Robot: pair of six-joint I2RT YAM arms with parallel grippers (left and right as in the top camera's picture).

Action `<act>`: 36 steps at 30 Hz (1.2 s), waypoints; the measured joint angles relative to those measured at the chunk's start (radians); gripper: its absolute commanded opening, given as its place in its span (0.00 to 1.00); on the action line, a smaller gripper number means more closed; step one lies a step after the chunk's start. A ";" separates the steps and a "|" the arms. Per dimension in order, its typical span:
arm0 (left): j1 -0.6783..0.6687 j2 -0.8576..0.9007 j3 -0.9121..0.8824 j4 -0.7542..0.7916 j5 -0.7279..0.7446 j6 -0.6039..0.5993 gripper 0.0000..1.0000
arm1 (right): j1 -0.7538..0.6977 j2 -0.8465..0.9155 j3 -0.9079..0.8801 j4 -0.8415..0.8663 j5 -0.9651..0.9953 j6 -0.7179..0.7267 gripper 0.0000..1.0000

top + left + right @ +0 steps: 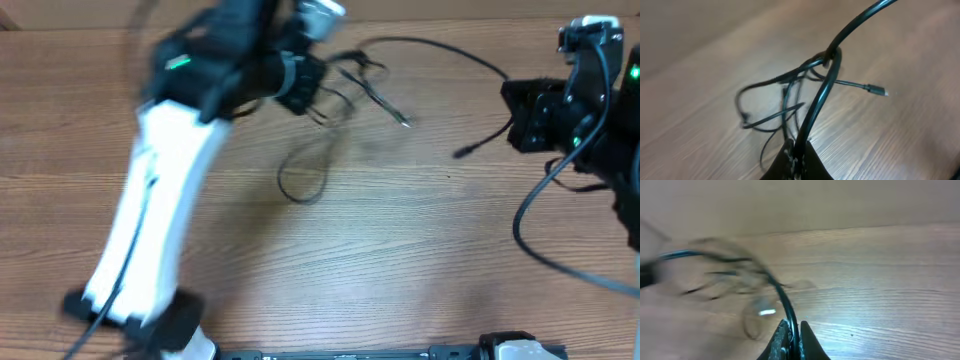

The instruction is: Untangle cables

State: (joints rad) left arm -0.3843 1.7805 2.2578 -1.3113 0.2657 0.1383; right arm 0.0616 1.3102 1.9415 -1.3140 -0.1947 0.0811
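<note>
The top camera hangs high up and looks straight down on the table (400, 250). It is far off and sees the most. The left wrist camera sits close and looks down past the left gripper (796, 152) at the bottom middle of its frame. The right wrist camera sits close. It looks along the table past the right gripper (792, 330). All three see the cables (345, 85).

A wood-grain table (400, 250) spans every view.
</note>
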 measured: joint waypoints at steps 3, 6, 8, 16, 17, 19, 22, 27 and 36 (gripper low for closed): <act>0.046 -0.156 0.016 -0.091 -0.073 -0.053 0.04 | -0.092 0.069 0.003 0.010 -0.014 0.018 0.04; 0.076 -0.230 0.019 -0.161 -0.126 -0.108 0.04 | -0.204 0.127 0.003 0.012 -0.046 0.053 0.04; 0.109 -0.258 0.019 -0.193 -0.166 -0.152 0.04 | -0.313 0.160 0.003 0.019 -0.096 0.079 0.04; 0.243 -0.377 0.019 -0.232 -0.264 -0.248 0.04 | -0.766 0.237 0.003 0.053 -0.274 0.121 0.04; 0.256 -0.396 0.019 -0.235 -0.278 -0.252 0.04 | -0.787 0.243 0.003 0.054 -0.273 0.124 0.04; 0.265 -0.434 0.019 -0.241 -0.309 -0.264 0.04 | -0.803 0.261 0.003 0.064 -0.272 0.126 0.04; 0.267 -0.464 0.019 -0.249 -0.359 -0.288 0.04 | -0.790 0.290 0.003 0.064 -0.274 0.126 0.04; 0.269 -0.454 0.019 -0.242 -0.375 -0.305 0.04 | -0.727 0.343 -0.002 0.029 -0.283 0.123 0.04; 0.237 -0.245 0.019 -0.087 -0.129 -0.320 0.04 | -0.320 0.346 -0.005 -0.022 -0.272 0.056 0.04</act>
State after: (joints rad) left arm -0.1478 1.5352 2.2765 -1.3987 0.1371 -0.1814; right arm -0.2588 1.6562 1.9369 -1.3357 -0.4671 0.1368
